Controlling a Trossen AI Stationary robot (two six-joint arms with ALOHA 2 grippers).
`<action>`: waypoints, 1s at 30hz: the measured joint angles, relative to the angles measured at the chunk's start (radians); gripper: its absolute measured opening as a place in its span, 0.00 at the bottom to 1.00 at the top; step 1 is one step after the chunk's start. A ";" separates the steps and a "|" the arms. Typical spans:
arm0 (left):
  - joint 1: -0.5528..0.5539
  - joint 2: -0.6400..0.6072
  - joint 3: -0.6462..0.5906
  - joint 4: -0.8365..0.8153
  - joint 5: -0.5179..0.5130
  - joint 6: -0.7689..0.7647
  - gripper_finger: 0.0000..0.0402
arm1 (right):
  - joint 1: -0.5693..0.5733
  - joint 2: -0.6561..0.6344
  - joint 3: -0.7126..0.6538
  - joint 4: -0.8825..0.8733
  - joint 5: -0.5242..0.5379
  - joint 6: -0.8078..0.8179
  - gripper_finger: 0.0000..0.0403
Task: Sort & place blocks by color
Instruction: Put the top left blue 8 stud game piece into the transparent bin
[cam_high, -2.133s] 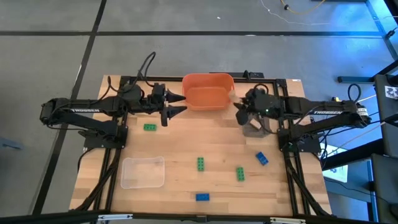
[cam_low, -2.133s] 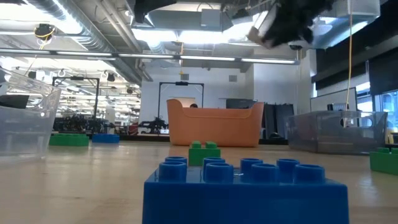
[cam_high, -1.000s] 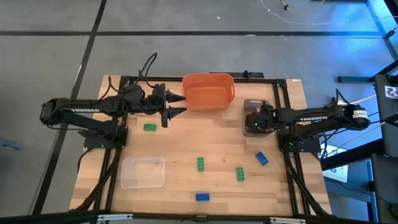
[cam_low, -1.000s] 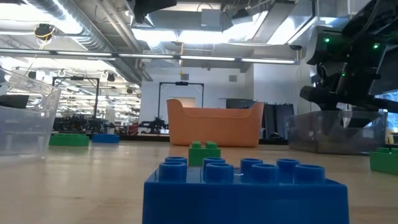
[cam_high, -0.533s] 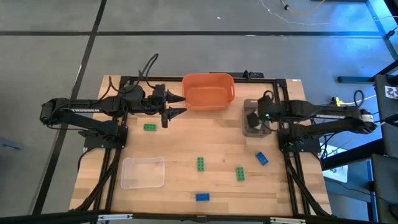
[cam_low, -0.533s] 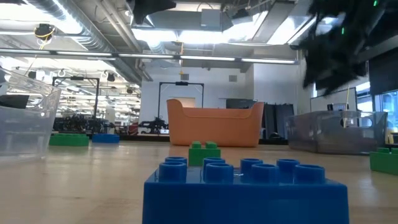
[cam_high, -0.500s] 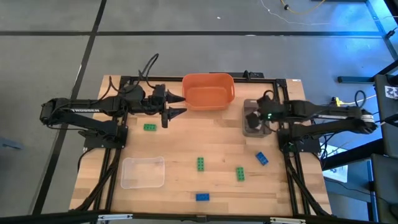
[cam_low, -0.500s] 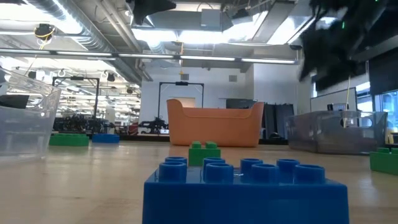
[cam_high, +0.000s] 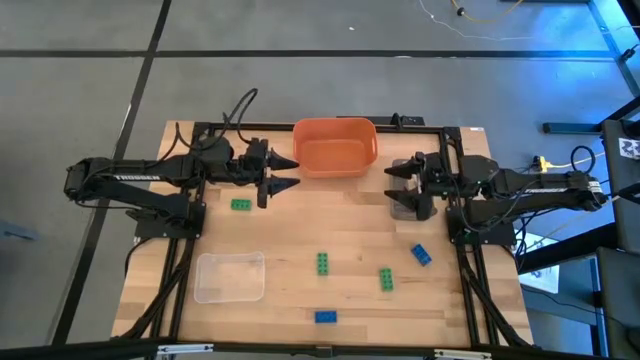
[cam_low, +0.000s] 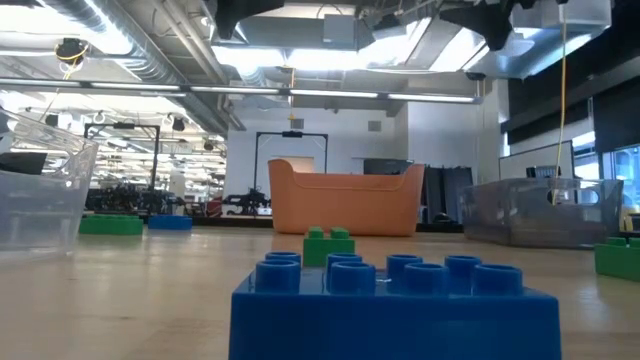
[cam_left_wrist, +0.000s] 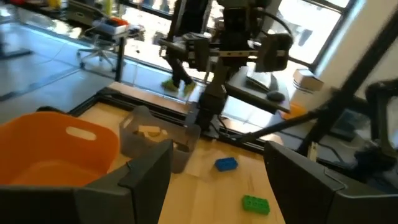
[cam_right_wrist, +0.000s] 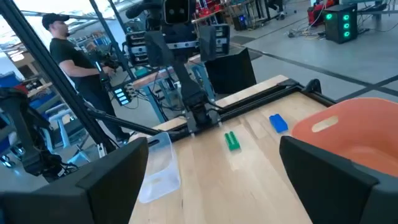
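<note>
High view: the right gripper (cam_high: 398, 188) is hovering over the grey tray (cam_high: 404, 206) beside the orange bowl (cam_high: 335, 146), fingers spread wide and holding nothing. The left gripper (cam_high: 284, 172) is waiting left of the bowl, jaws parted and empty too. Tan blocks (cam_left_wrist: 149, 131) are lying in the grey tray, seemingly two, though the clouded wall is hiding their outlines. Green blocks (cam_high: 324, 263) and blue blocks (cam_high: 421, 255) are lying scattered across the table (cam_high: 300, 230), with the clear tray (cam_high: 229, 277) sitting at front left.
</note>
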 joint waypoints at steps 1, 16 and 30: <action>0.000 0.000 0.000 -0.003 -0.040 -0.029 0.61 | 0.000 0.000 0.000 -0.002 0.000 0.002 0.90; 0.487 0.303 0.295 -1.086 0.074 0.318 0.64 | 0.000 0.044 0.000 -0.008 0.000 0.038 0.91; 0.576 0.657 0.294 -1.123 -0.132 1.066 0.75 | 0.000 0.127 0.000 0.003 0.042 0.138 0.91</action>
